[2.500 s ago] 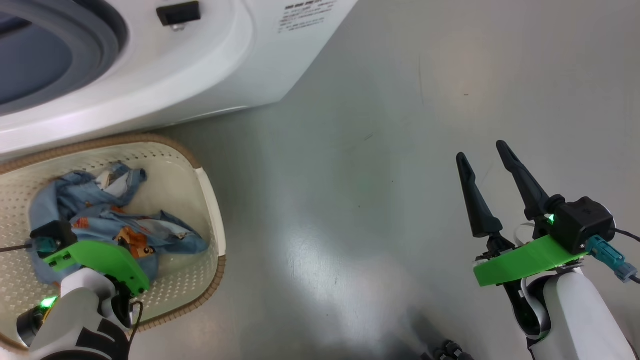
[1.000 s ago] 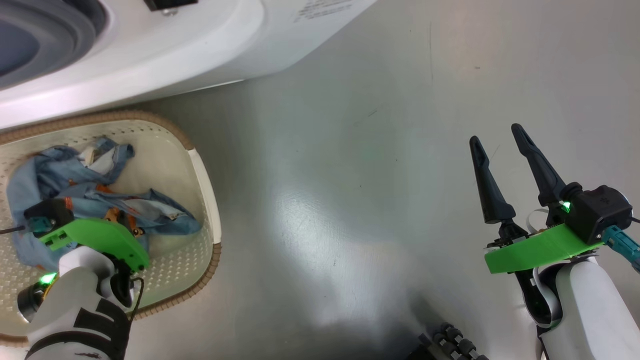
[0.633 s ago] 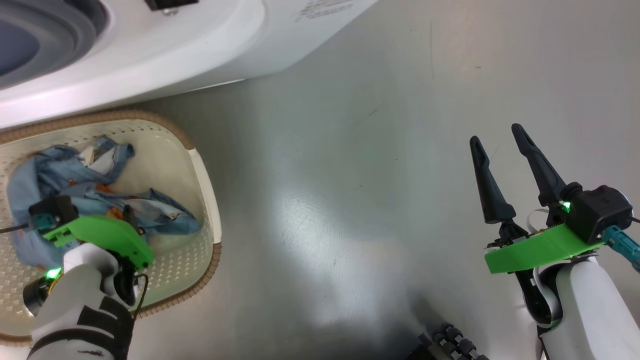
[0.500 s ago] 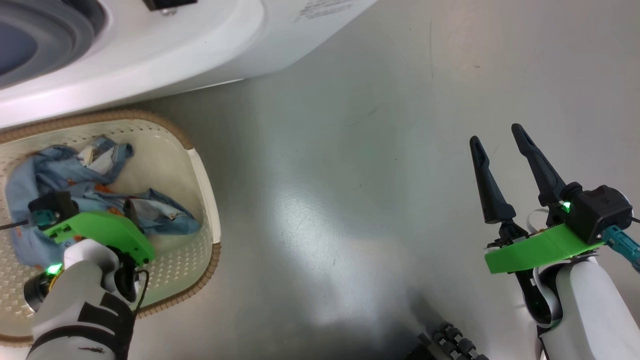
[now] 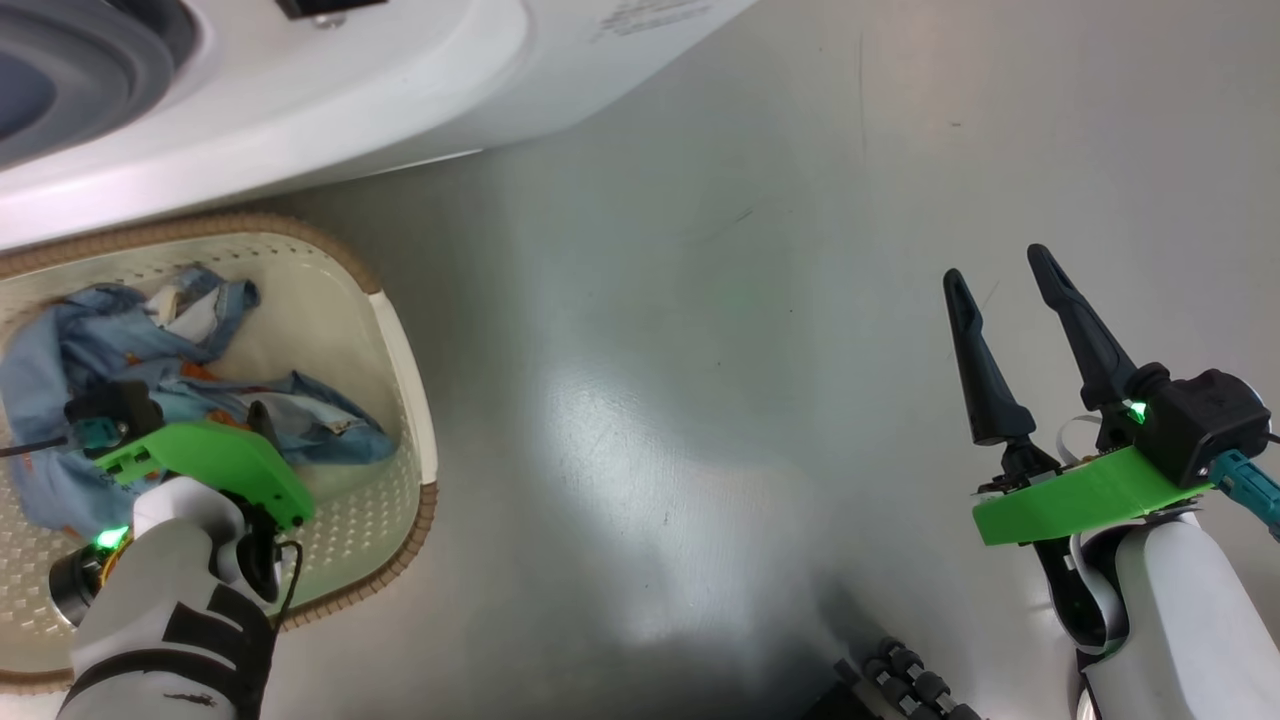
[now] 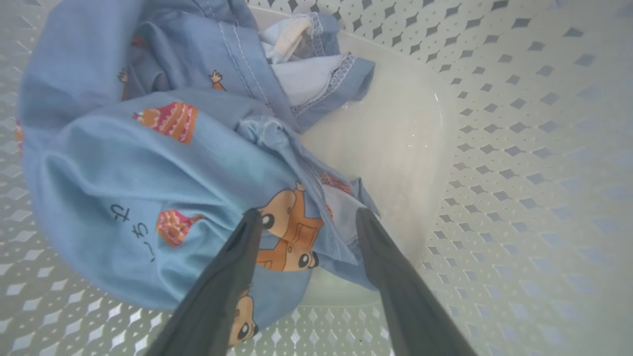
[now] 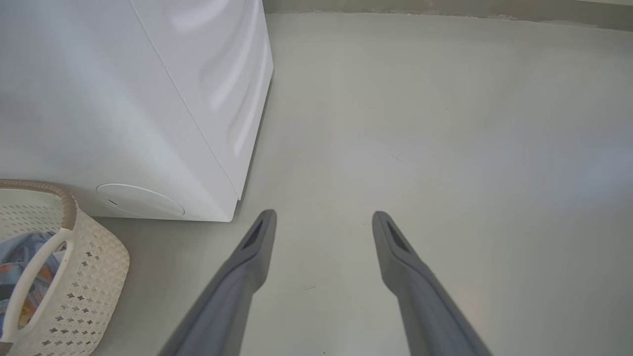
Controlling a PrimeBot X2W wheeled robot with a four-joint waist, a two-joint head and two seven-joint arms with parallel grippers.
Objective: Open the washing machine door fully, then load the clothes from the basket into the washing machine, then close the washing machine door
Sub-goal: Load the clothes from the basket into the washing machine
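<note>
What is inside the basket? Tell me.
The basket holds a crumpled light blue bear-print garment and a pale cloth tucked in it. Whatever lies beneath the garment is covered.

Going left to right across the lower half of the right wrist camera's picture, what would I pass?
the basket → the washing machine → the right gripper, its two fingers apart → bare floor

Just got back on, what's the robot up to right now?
The left hand is down inside the cream perforated plastic basket, fingers spread over the crumpled light blue bear-print clothes; nothing is gripped yet. The right hand hangs open over the grey floor, off to the side of the white washing machine.
</note>
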